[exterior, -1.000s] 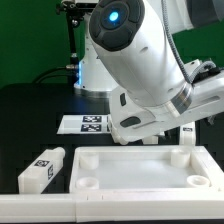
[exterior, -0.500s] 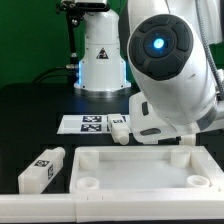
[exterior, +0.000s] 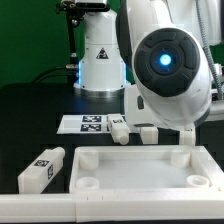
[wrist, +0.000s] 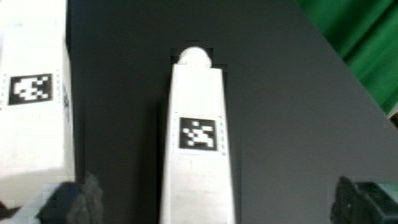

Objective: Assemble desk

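Note:
The white desk tabletop (exterior: 140, 166) lies at the front with round corner sockets facing up. One tagged leg (exterior: 42, 168) lies to its left in the exterior view. Two more legs (exterior: 118, 128) (exterior: 148, 132) lie beyond its far edge. A further white piece (exterior: 187, 136) stands at its far right corner. In the wrist view my gripper (wrist: 222, 205) is open, its dark fingertips (wrist: 80, 200) well apart on either side of a long tagged leg (wrist: 199, 110), not touching it. The arm hides the gripper in the exterior view.
The marker board (exterior: 88, 123) lies behind the tabletop. In the wrist view, another white tagged part (wrist: 31, 88) runs alongside the leg. The robot base (exterior: 100, 55) stands at the back. The table is black.
The arm has swung toward the exterior view's right and turned, uncovering the two legs beside the marker board. The parts on the table have not moved.

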`<state>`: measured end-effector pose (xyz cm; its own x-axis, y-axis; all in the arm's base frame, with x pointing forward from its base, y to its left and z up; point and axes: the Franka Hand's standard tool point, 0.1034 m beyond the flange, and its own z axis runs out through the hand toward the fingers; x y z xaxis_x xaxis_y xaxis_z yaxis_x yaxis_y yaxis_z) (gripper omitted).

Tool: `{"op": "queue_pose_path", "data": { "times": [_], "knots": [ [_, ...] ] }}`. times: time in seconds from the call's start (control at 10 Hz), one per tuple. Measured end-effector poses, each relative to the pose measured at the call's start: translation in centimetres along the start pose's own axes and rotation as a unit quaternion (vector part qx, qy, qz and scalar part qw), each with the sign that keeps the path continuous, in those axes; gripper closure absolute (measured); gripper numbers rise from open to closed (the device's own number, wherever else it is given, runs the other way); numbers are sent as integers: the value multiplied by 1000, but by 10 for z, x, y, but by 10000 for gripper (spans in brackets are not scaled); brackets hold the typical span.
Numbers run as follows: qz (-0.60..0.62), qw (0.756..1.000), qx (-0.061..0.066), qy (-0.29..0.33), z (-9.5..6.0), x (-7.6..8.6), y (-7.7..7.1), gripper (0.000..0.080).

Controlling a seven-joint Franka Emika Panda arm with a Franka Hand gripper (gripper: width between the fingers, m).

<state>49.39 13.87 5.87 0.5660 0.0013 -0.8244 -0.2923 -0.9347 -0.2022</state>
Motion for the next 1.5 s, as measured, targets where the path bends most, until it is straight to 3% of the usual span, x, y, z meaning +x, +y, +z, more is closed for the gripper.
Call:
{"op": "queue_pose_path", "data": {
  "times": [0.1,0.4,1.0,1.2,1.3,1.4,1.5],
  "knots": [
    [-2,1000,3,23,-2,8,-3,151],
    [1,1000,3,20,2,8,-1,151],
    [43,999,-11,-28,53,22,4,151],
    [35,999,-10,-21,54,26,4,151],
    [35,999,-9,-21,54,26,5,256],
    [35,999,-9,-21,54,26,5,256],
    [35,999,-9,-21,54,26,5,438]
  ]
}}
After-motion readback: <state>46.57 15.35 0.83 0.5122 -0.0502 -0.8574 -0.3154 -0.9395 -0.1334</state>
